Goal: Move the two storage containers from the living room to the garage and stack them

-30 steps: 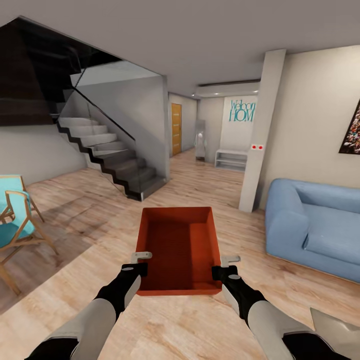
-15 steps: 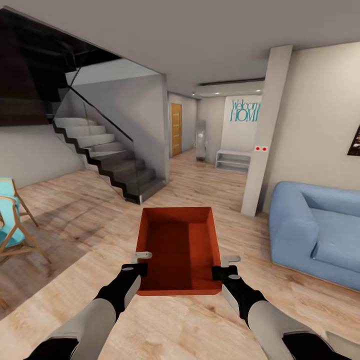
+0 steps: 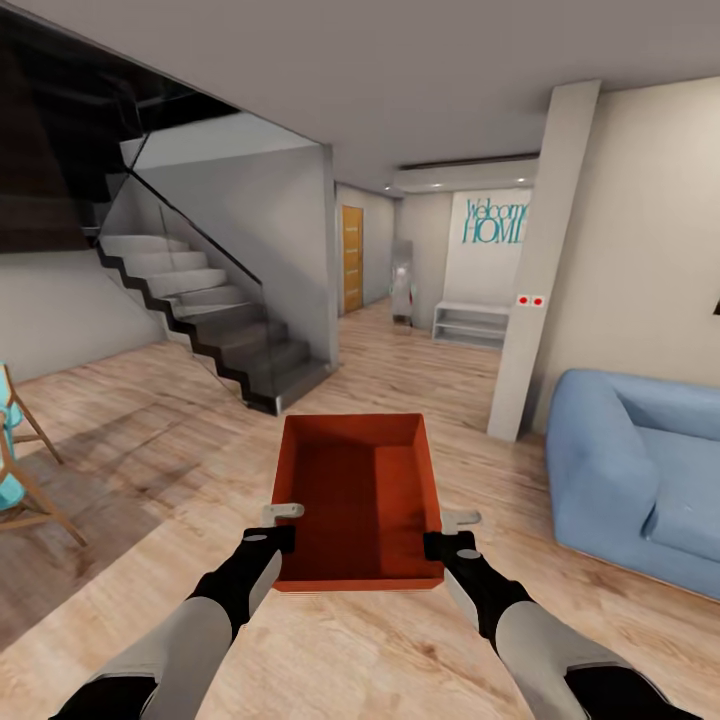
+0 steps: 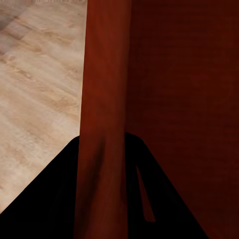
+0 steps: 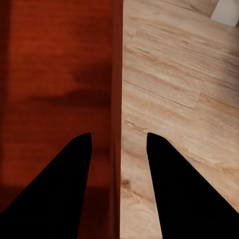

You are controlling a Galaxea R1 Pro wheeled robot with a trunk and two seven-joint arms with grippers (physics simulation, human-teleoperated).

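Out front, left hand (image 3: 283, 527) and right hand (image 3: 442, 532) clamp the container (image 3: 360, 497) walls.

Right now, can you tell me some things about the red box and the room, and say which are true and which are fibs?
1. Both grippers hold the storage container, the left gripper on one side wall and the right gripper on the other. True.
2. The container is full of toys. False: it is empty.
3. A blue sofa stands to the robot's right. True.
4. The floor under the container is dark grey concrete. False: it is light wood planks.
5. A staircase rises ahead on the left. True.
6. The wall sign says "Goodbye". False: it reads "Welcome HOME", partly hidden by a pillar.
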